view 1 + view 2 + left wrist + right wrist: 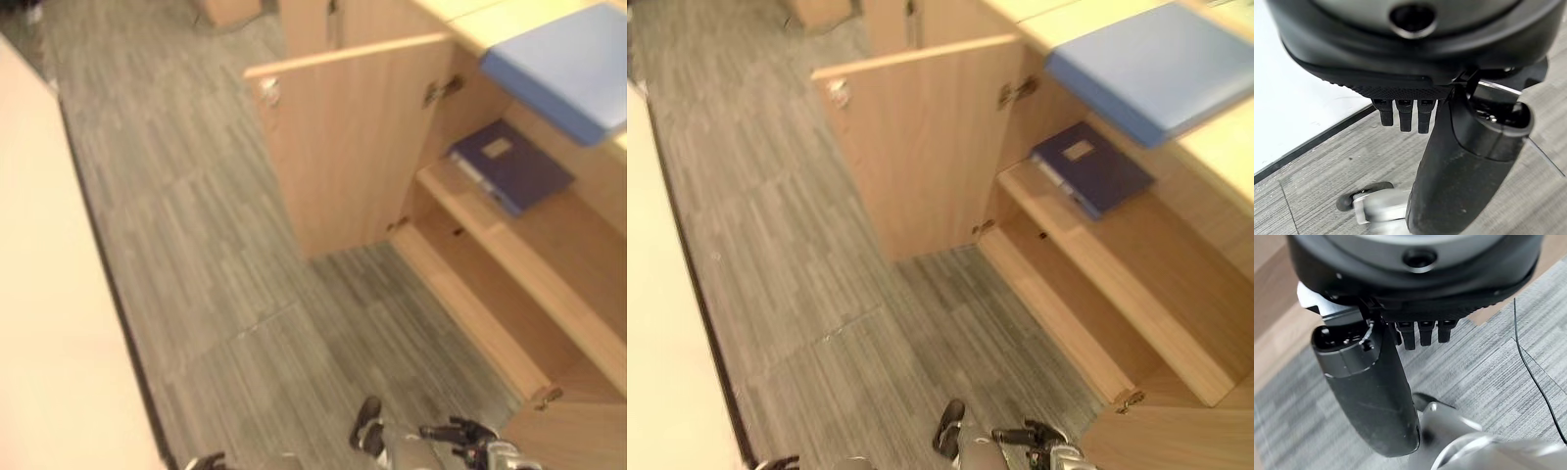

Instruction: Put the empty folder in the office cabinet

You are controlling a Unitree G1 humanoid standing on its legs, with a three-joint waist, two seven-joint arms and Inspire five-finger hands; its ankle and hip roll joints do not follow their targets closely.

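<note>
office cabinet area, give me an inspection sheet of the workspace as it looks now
surface: grey striped carpet floor.
job's things: light blue folder lies flat on the cabinet top; office cabinet door stands open; dark blue folder lies flat on the upper shelf; lower compartment holds nothing seen.
clutter: nothing seen.
hands: left hand and right hand hang over the carpet, fingers relaxed, holding nothing.
cables: thin black cable on the carpet near the right hand.
surroundings: pale wall with dark skirting on the left.
</note>
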